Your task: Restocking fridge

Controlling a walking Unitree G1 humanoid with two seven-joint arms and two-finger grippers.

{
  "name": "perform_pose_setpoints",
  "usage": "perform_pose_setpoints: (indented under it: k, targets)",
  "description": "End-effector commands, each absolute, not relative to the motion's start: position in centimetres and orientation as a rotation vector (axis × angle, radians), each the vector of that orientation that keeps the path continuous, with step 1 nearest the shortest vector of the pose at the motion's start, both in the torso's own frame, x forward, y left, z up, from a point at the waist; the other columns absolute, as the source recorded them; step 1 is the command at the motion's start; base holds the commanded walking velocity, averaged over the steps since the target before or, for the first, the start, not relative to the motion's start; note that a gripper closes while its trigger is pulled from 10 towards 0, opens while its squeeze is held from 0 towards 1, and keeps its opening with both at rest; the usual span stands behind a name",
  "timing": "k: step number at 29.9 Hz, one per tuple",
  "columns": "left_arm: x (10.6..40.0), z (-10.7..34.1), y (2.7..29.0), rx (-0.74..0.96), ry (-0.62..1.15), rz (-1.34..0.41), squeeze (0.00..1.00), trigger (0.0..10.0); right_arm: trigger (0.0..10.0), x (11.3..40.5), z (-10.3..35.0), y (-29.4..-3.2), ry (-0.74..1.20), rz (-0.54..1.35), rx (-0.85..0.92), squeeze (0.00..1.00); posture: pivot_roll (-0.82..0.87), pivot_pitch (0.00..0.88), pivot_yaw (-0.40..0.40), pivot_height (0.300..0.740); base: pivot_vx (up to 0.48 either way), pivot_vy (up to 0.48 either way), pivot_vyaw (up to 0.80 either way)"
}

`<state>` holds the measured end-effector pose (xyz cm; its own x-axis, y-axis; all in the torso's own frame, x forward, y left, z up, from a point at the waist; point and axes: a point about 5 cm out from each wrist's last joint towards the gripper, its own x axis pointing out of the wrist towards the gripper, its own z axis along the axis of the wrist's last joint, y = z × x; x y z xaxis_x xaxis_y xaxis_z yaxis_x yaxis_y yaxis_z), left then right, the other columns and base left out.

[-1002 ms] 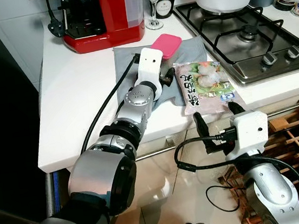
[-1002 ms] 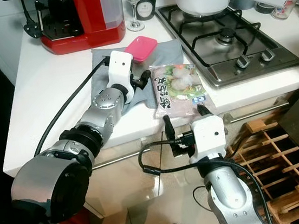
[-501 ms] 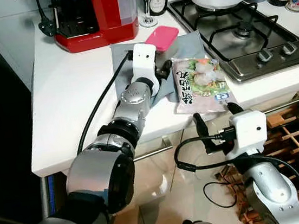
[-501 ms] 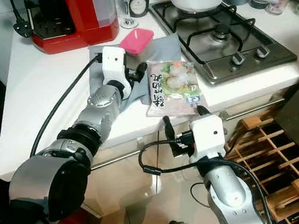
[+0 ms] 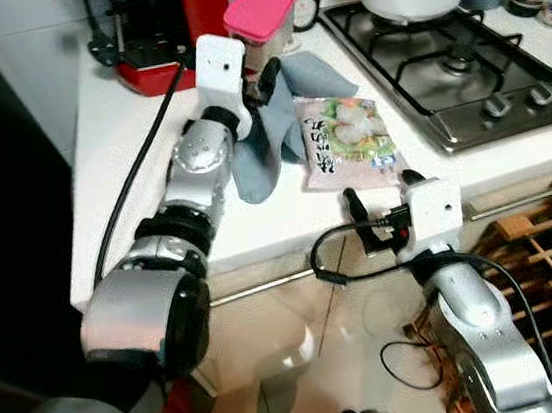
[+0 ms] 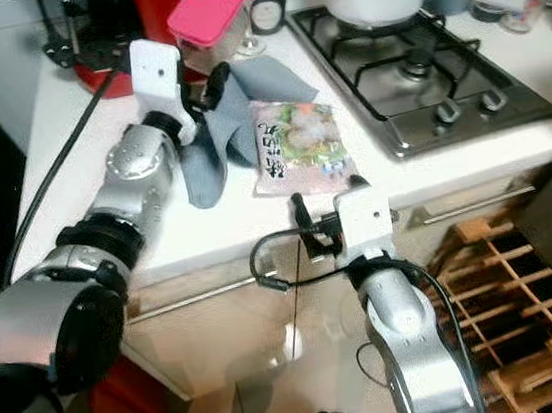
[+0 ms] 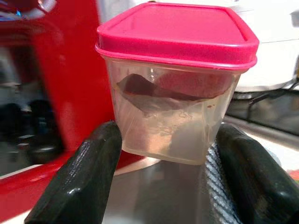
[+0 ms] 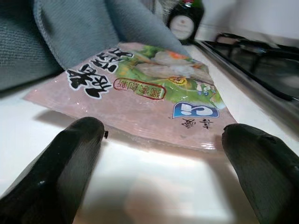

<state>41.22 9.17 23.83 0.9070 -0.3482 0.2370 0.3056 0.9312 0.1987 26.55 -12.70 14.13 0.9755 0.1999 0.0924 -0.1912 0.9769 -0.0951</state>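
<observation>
Nearest: right end effector (image 5: pixel 381 204) at bench (image 5: pixel 131 174) edge, fingers spread wide, empty, aimed at frozen food pouch (image 5: pixel 347 140) lying flat just ahead. Risk: flat pouch, fingers skating over the film or shoving it toward the hob (image 5: pixel 461 73). Pouch print: large black Chinese characters, a red oval badge, a blue logo reading like "3"; not legible beyond that. Further: left end effector (image 5: pixel 260 62) clamped on pink-lidded container (image 5: pixel 261 17), held above bench. Grey cloth (image 5: pixel 267 132) bunched against the fingers; could snag and drag along. Liquid inside, tilt risks a leak. No label on tub.

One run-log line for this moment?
left pincer: holds pink-lidded tub | right pincer: open, facing food packet | counter
</observation>
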Motion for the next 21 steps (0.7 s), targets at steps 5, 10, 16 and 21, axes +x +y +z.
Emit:
perform_pose_setpoints:
  k: [5, 10, 16, 21]
  targets:
    - [40.9, 22.3, 7.8, 0.225, -0.206, -0.417, 0.00, 0.0, 10.0, 27.5, 14.0, -12.2, -0.128, 0.207, -0.085, 0.29, -0.19, 0.000, 0.037, 0.740, 0.000, 0.000, 0.00]
    - [40.7, 21.0, 6.9, 0.249, -0.147, -0.456, 0.00, 0.0, 10.0, 27.3, 13.8, -12.2, -0.128, 0.204, -0.093, 0.29, -0.20, 0.000, 0.044, 0.740, 0.000, 0.000, 0.00]
    - [40.3, 19.5, 6.1, 0.201, -0.069, -0.470, 1.00, 0.0, 10.0, 27.2, 13.4, -12.5, -0.121, 0.200, -0.103, 0.29, -0.21, 0.000, 0.041, 0.740, 0.000, 0.000, 0.00]
    - [40.2, 19.1, 5.8, 0.182, -0.045, -0.482, 1.00, 2.9, 10.0, 27.1, 13.2, -12.5, -0.116, 0.203, -0.108, 0.29, -0.21, 0.000, 0.042, 0.740, 0.000, 0.000, 0.00]
